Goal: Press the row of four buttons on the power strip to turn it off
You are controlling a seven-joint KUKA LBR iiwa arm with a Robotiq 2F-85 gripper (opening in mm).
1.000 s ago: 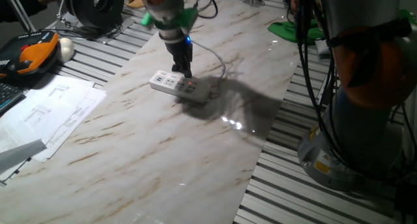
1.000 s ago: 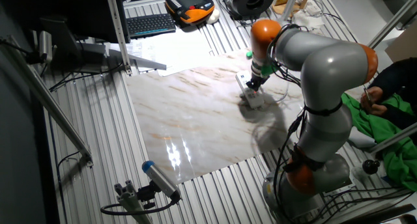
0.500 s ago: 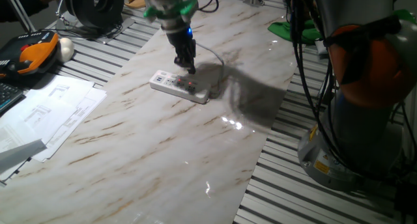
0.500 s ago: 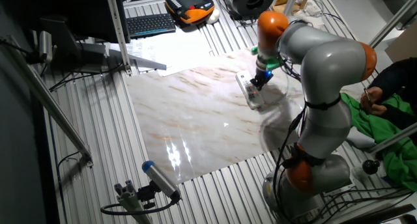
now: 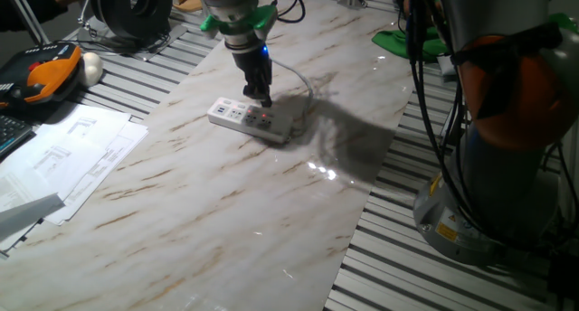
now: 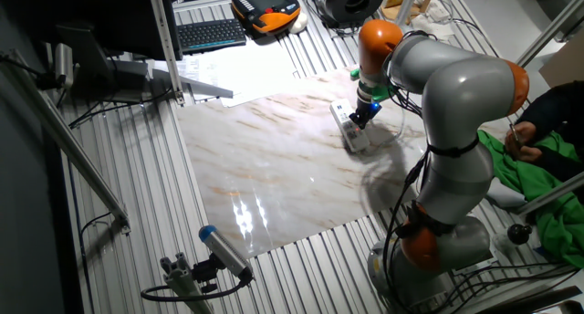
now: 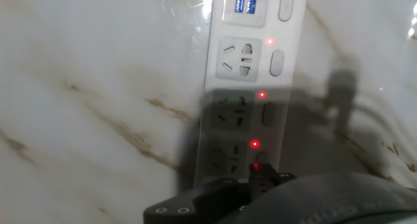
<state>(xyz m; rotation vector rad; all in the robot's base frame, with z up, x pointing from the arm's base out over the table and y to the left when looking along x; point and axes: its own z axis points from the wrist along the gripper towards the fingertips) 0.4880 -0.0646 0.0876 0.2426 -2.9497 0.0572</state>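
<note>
The white power strip [image 5: 242, 118] [image 6: 351, 131] [image 7: 242, 68] lies on the marble board at its far side, with its grey cable [image 5: 306, 87] curling away behind. The four buttons [image 7: 268, 113] are pale ovals down the strip's right edge in the hand view. Red lights glow beside three of them. My gripper [image 5: 265, 100] [image 6: 359, 120] [image 7: 261, 172] stands nose-down over the strip. Its dark fingers meet in a single tip, shut, just above the button nearest the camera. That button is partly hidden under the tip.
Papers [image 5: 68, 157] lie left of the marble board [image 5: 235, 212]. An orange pendant [image 5: 41, 76] and a keyboard [image 6: 210, 33] sit beyond them. A green cloth [image 5: 407, 42] and the arm's base [image 5: 507, 166] stand to the right. Slatted metal surrounds the board.
Half a second ago the gripper was already just above the strip. Now it is still just above the strip. The strip itself has stayed put.
</note>
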